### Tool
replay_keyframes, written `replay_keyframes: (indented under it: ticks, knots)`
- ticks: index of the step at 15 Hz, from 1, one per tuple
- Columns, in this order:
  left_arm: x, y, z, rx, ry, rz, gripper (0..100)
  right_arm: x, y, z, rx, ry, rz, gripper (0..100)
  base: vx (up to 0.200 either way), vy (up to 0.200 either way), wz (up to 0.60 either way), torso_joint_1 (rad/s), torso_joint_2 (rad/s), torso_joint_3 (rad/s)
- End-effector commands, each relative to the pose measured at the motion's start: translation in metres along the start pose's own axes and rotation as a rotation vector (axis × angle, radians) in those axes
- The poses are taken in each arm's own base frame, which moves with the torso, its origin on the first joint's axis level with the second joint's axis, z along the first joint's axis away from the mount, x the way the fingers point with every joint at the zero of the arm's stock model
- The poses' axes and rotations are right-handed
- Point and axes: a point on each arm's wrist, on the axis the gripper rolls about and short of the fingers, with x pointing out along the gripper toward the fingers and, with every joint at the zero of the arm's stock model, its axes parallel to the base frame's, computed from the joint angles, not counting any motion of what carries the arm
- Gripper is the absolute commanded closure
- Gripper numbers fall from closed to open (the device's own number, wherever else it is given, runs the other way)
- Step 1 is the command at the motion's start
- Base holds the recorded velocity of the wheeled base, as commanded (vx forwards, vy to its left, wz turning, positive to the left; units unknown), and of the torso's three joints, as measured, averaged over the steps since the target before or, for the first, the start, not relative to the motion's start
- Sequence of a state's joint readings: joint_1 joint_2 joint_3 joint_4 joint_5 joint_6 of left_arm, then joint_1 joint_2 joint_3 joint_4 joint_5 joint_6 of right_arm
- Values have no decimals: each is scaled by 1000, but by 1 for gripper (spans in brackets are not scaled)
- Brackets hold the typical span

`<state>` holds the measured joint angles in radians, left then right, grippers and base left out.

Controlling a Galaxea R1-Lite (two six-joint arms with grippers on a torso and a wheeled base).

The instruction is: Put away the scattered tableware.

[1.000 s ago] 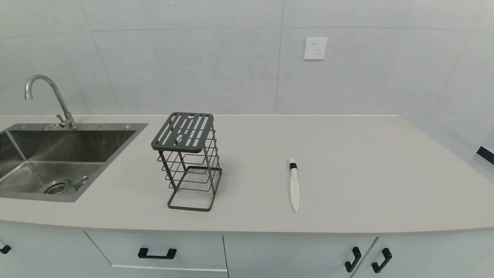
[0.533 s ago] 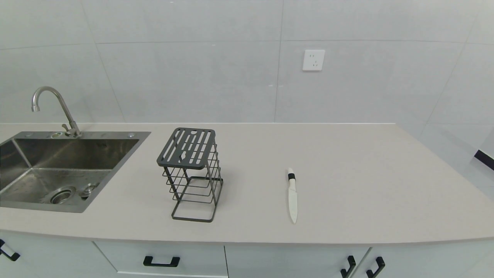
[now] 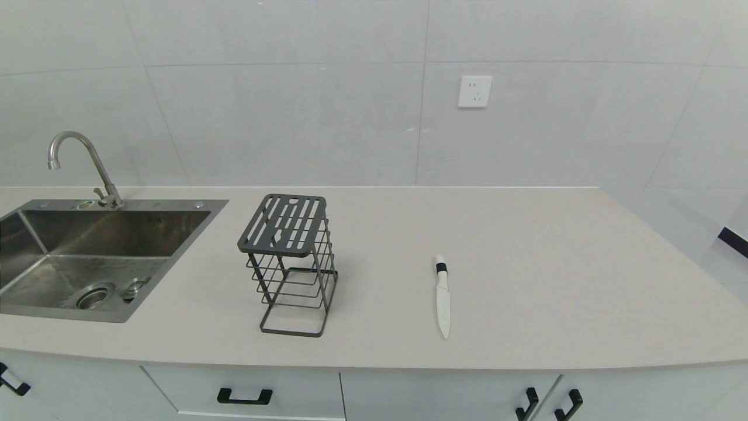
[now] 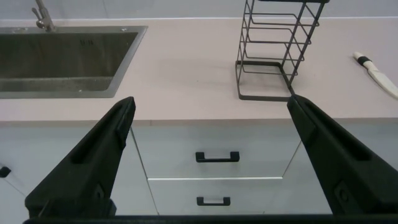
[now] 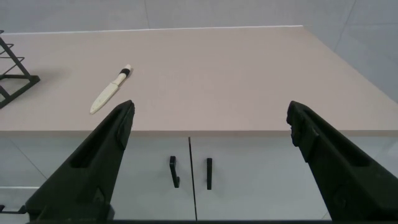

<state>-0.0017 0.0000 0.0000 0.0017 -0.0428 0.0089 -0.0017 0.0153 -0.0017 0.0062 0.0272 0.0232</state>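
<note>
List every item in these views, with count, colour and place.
knife: one, white with a black band on the handle, lying flat on the countertop to the robot's right of the rack, apart from it
rack: one, dark grey wire with a slotted top, standing upright on the countertop between sink and knife
countertop: one, beige, along the tiled wall
sink: one, steel, set into the countertop at the robot's left
faucet: one, steel, behind the sink
wall socket: one, white, on the wall above the countertop
cabinet handles: four in the head view, black, on the white fronts below the countertop
left hand: one, black, open, facing the drawers below the rack
right hand: one, black, open, facing the cabinet doors near the knife
</note>
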Motion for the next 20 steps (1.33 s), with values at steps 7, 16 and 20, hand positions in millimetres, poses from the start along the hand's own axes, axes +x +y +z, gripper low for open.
replay_keyframes:
  ticks: [7,16,20]
  knots:
    - [0,0,0,0,1,2,0,0,0,0,0,2,1,0,0,0,0,83,0,83]
    - [0,0,0,0,1,2,0,0,0,0,0,2,1,0,0,0,0,186,-20,157]
    - [0,0,0,0,1,2,0,0,0,0,0,2,1,0,0,0,0,0,0,0]
